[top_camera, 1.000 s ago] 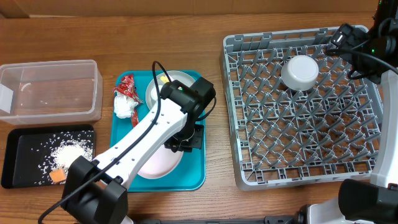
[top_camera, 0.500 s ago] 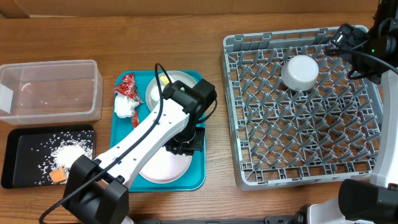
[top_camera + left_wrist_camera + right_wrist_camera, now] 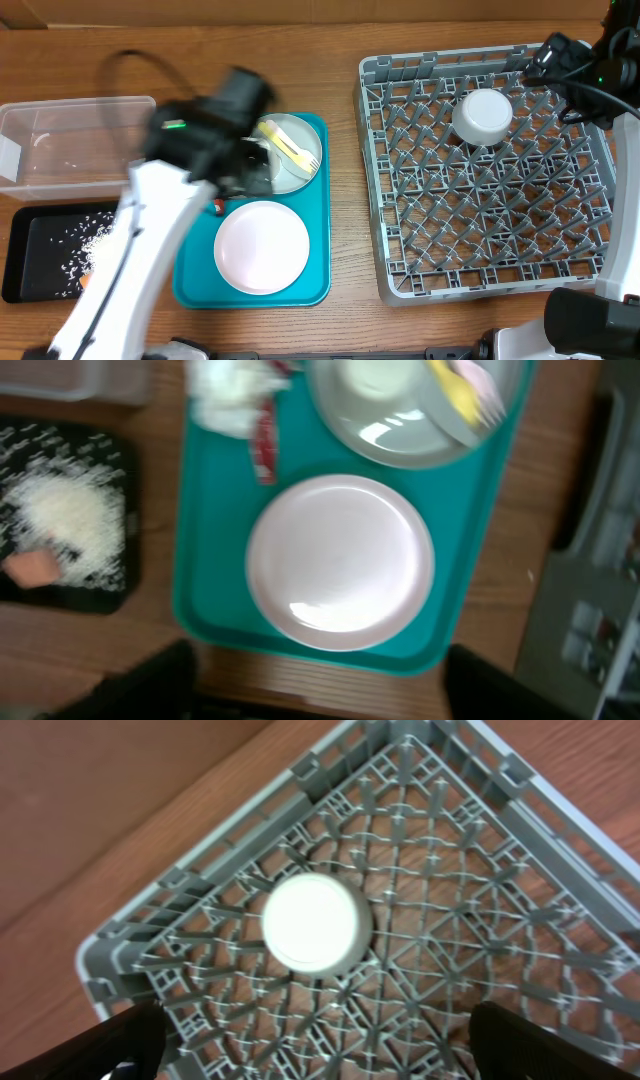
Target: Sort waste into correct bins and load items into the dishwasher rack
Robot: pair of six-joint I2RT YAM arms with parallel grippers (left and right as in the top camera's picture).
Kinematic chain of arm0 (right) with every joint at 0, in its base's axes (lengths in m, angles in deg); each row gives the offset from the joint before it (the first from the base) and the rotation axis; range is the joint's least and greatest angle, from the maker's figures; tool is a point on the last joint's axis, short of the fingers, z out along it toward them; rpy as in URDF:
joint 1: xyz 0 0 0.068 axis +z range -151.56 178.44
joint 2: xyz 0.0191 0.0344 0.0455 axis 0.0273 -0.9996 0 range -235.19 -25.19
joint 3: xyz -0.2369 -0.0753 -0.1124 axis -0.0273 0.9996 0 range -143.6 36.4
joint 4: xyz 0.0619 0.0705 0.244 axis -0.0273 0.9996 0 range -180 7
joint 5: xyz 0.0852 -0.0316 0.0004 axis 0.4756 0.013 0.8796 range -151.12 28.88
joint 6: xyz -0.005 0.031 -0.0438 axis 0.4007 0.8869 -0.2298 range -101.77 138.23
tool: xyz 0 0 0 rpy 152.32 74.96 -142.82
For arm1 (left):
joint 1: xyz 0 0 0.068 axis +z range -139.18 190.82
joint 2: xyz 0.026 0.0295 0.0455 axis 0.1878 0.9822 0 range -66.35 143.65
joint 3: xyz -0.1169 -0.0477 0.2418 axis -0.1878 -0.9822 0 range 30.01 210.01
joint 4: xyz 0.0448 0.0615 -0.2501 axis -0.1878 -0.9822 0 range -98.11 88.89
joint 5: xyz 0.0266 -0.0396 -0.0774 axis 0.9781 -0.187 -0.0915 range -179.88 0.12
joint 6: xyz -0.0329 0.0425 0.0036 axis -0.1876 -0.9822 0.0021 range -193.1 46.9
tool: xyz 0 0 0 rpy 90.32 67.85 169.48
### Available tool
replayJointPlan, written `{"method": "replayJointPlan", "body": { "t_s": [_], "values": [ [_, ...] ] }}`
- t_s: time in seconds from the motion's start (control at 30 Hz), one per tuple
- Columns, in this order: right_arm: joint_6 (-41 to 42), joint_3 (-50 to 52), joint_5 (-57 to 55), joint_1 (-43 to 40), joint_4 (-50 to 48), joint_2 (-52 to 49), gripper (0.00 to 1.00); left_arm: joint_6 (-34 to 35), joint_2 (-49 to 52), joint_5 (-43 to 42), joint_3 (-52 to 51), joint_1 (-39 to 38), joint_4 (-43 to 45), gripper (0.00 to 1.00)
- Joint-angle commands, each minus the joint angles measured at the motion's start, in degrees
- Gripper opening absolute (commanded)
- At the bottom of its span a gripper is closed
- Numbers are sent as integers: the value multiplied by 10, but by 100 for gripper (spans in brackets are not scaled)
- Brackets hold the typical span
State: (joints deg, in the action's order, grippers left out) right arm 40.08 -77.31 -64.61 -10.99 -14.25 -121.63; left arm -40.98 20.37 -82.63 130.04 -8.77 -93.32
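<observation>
Plates waiting on the tray, both grippers empty.

Your left gripper (image 3: 318,665) hangs over the flat teal plastic tray (image 3: 315,280) with its fingers spread wide and nothing between them. The white round plate (image 3: 340,563) lies flat and face up beneath that gap, clear of both fingers, so I judge you will have to take it by the rim. Next to it, the grey round plate (image 3: 285,175) carries the white bowl (image 3: 375,375) and the pale yellow plastic fork (image 3: 290,148), stacked for loading. The crinkled red wrapper (image 3: 264,445) and crumpled white napkin (image 3: 225,395) lie at the tray's bin-side corner. Your right gripper (image 3: 315,1030), also wide and empty, hovers over the large grey plastic dishwasher rack (image 3: 370,150), above the small white cup (image 3: 315,920) standing among the pegs.
</observation>
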Motion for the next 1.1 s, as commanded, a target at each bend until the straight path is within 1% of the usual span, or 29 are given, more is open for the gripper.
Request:
{"method": "replayJointPlan", "body": {
  "t_s": [0.0, 0.07, 0.1, 0.17, 0.2, 0.27, 0.4, 0.47, 0.5, 0.53, 0.57, 0.63, 0.7, 0.8, 0.87, 1.07],
  "values": [
    [7, 0, 49, -2, -2, 3, 100, 26, -23, 37, 10, 101, -20, 100],
    [7, 0, 143, -2, 2, 3, 100, 26, -23, 37, 10, 151, -35, 100],
    [2, 0, 238, 1, -2, 3, 100, 26, -22, 37, 8, 182, -41, 100],
    [-52, 1, 347, 20, -2, 0, 99, 25, -21, 39, 3, 221, -46, 100],
    [-76, 1, 366, 34, 2, 0, 98, 22, -20, 40, 0, 238, -46, 100],
    [-102, 1, 341, 87, 23, 0, 97, 22, -18, 41, -6, 277, -46, 100],
    [-101, 3, 220, 212, 62, -13, 99, 23, -17, 41, -5, 324, -44, 100],
    [-101, 14, 183, 271, 62, -23, 99, 25, -17, 41, -6, 347, -44, 100],
    [-101, 29, 163, 312, 54, -30, 97, 28, -17, 41, -6, 362, -44, 100],
    [-101, 38, 154, 335, 45, -37, 93, 28, -17, 41, -5, 372, -44, 100],
    [-101, 54, 144, 366, 29, -46, 87, 28, -17, 41, -6, 381, -44, 100],
    [-96, 82, 136, 407, -1, -61, 82, 28, -17, 37, -6, 395, -44, 100],
    [-96, 125, 136, 453, -51, -84, 80, 28, -17, 32, -5, 406, -44, 100],
    [-96, 177, 136, 496, -109, -118, 79, 28, -17, 13, -6, 406, -43, 100],
    [-94, 193, 136, 514, -128, -138, 77, 28, -17, 6, -6, 406, -39, 100],
    [-81, 200, 136, 560, -153, -213, 73, 26, -17, 9, -6, 406, -37, 100]
  ]
}}
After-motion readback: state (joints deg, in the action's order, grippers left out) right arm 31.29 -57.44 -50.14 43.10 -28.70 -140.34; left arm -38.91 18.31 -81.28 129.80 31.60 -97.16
